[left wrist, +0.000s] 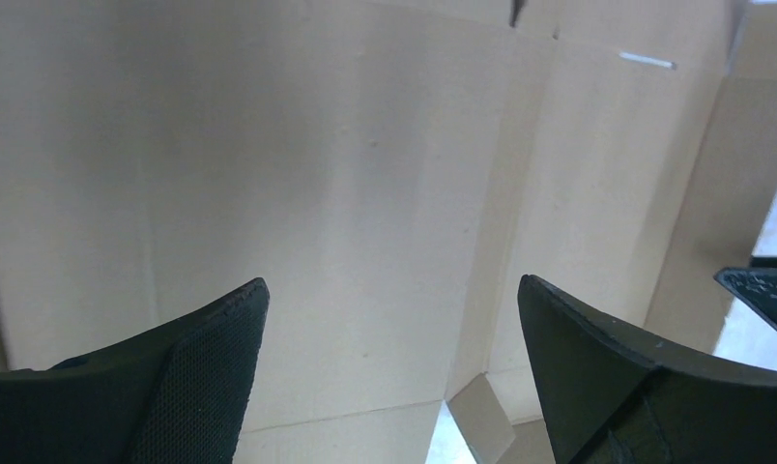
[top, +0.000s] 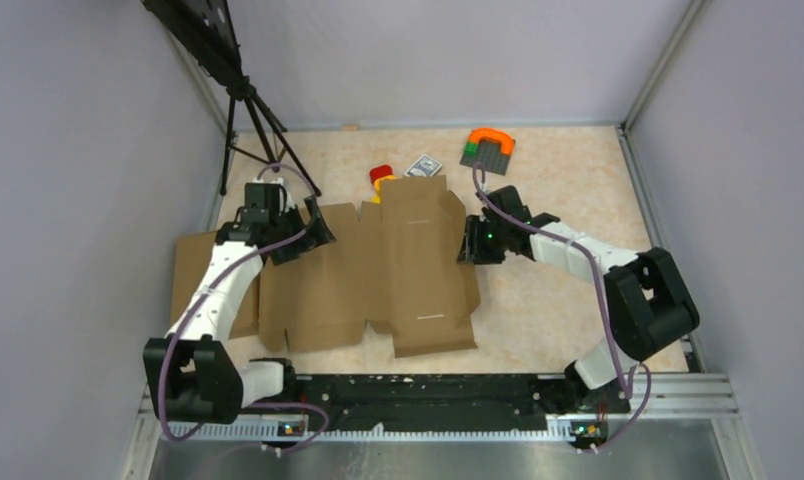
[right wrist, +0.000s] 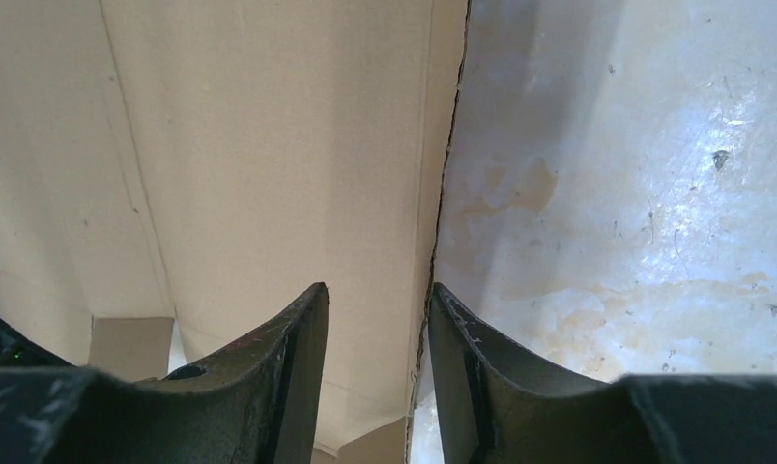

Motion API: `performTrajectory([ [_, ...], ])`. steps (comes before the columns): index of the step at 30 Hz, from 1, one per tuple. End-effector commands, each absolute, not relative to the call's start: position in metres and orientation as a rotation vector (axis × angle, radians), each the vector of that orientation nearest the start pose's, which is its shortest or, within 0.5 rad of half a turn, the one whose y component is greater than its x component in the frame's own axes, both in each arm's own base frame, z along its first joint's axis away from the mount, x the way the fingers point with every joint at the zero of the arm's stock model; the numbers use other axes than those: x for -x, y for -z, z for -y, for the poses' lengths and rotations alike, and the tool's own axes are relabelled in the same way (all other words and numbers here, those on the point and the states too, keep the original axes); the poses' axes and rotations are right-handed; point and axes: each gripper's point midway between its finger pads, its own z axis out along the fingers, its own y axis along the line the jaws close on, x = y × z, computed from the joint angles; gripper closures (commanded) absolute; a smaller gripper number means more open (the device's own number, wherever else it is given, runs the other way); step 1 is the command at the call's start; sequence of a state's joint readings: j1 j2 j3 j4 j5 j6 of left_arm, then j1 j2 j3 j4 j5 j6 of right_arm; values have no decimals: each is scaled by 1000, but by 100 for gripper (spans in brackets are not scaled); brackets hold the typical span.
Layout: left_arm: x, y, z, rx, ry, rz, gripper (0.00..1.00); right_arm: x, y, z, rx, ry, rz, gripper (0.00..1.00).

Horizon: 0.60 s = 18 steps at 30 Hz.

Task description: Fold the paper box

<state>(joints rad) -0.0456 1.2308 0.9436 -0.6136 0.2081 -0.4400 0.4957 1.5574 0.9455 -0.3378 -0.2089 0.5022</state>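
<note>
The box (top: 398,265) is seen lying flat and unfolded on the surface (top: 558,320), spread between the two tools. The left tool (left wrist: 389,285) stands wide open with nothing gripped; the sheet's left panels are seen ahead of and beneath it, and a fold line runs away ahead of its right finger. The right tool (right wrist: 377,288) is set at the sheet's right edge, fingers only narrowly apart. The cut edge is seen running toward the gap, with cardboard to its left and bare surface to its right. Whether that edge is actually pinched cannot be told from the wrist view. A second brown box (top: 190,268) is seen left of the left tool, partly under its arm.
</note>
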Motion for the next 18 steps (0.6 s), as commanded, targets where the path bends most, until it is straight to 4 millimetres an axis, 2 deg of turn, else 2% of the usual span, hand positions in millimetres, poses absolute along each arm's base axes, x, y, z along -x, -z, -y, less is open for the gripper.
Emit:
performTrajectory([
  [1,-287,-159,29,474,244,-2460,1,-303,-72,-229,145,-623,-2591,58],
  [4,-265,-167,16,521,190,-2462,1,-304,-63,-229,153,-603,-2610,59],
  [6,-255,-170,17,522,211,-2457,1,-305,-58,-227,154,-587,-2623,65],
  [10,-240,-167,22,535,248,-2469,1,-309,-57,-215,140,-489,-2628,100],
  [14,-237,-162,22,542,250,-2474,1,-313,-63,-182,83,-383,-2623,100],
  [18,-248,-153,27,508,313,-2491,1,-311,-58,-153,19,-390,-2653,100],
])
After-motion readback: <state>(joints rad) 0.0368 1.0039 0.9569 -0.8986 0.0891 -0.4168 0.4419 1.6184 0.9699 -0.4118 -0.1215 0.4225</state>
